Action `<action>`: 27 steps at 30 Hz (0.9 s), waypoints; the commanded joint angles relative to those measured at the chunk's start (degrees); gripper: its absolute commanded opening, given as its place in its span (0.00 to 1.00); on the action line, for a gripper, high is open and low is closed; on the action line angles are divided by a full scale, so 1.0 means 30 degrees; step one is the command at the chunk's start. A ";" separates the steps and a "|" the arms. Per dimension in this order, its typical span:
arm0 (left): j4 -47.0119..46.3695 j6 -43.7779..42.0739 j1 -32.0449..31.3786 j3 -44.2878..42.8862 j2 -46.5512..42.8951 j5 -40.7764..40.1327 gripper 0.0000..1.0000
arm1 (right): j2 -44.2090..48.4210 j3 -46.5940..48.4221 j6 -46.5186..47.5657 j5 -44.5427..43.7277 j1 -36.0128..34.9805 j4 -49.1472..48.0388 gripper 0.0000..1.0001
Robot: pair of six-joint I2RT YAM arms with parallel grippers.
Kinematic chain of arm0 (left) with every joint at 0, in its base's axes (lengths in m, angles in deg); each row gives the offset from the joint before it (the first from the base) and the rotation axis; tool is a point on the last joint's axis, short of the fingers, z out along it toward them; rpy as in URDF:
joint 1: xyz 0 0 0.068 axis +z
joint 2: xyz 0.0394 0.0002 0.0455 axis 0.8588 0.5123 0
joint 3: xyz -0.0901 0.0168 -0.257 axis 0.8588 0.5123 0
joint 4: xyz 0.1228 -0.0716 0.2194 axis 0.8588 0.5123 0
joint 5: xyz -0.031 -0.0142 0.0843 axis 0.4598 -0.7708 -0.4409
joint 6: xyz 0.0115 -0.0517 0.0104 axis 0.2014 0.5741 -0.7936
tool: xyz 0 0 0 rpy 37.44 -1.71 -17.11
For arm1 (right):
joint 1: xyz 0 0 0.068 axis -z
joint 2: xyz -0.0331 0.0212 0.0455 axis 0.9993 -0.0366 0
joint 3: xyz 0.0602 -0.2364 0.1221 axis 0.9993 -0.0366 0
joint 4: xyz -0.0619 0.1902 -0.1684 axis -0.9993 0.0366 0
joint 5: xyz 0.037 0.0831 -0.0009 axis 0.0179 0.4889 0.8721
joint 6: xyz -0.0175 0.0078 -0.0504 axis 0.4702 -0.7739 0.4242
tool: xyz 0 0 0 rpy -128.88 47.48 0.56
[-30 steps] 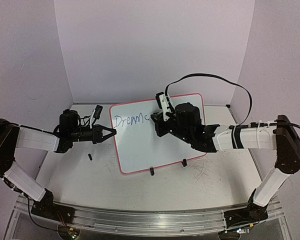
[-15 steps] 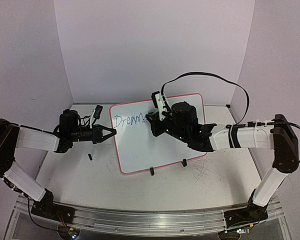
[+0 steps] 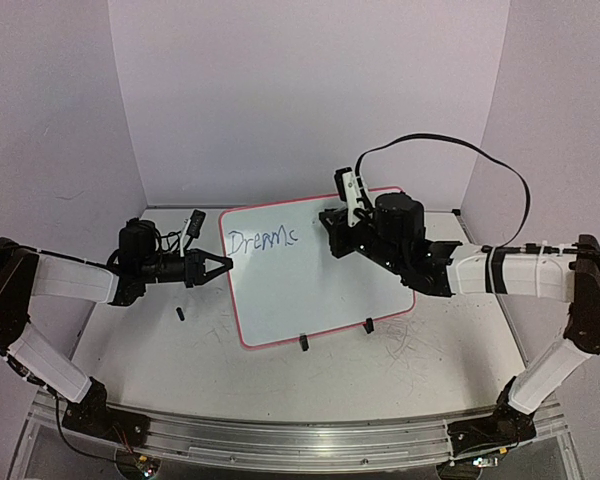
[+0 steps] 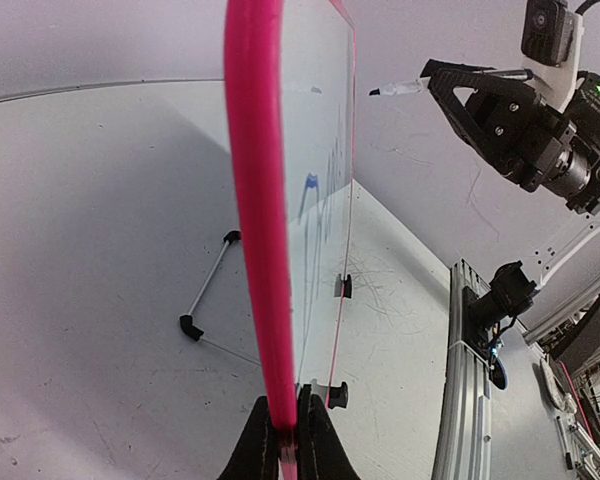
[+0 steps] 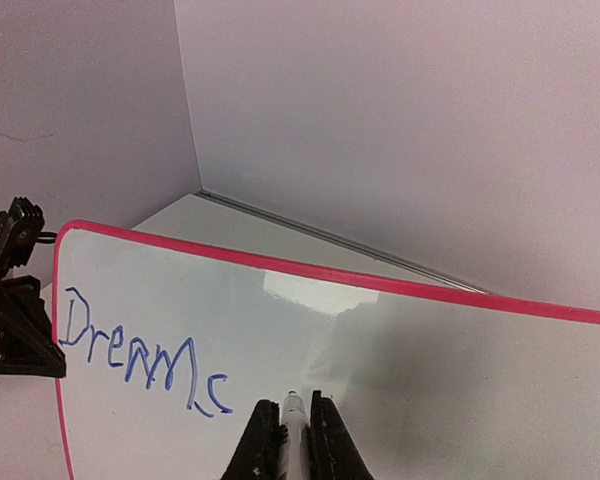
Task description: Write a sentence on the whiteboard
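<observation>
We see the whiteboard [image 3: 310, 280] standing tilted back on its two black clip feet [image 3: 304, 343] in the middle of the desk [image 3: 160, 350], between the two arms. The left tool [image 3: 223, 266] is closed tight on the pink rim at the board's left edge; in the left wrist view its fingers [image 4: 320, 450] pinch that rim from both sides. The right tool [image 3: 332, 222] reaches in from the right over the board's far part and is clamped on a marker [image 5: 294, 425], whose tip points at the board face just right of the blue writing [image 3: 263, 240]. We cannot tell whether the tip touches the surface. The writing runs along the far left part of the board. A small black piece [image 3: 180, 314] lies on the desk, near and left of the board.
</observation>
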 commanded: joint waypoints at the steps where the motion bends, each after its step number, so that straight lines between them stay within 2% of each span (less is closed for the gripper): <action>1: -0.0390 -0.1125 -0.0035 -0.0625 -0.0465 -0.0772 0.00 | -0.0418 0.1024 0.0359 -0.0004 0.0024 -0.0069 0.00; 19: -0.0342 -0.1180 -0.0062 -0.0791 -0.0245 -0.0656 0.00 | -0.1453 0.1956 0.1041 -0.1022 0.0082 -0.0592 0.00; 27: -0.0317 -0.1210 -0.0063 -0.0799 -0.0301 -0.0674 0.00 | -0.1366 0.1196 0.0735 -0.0892 0.0053 -0.0296 0.00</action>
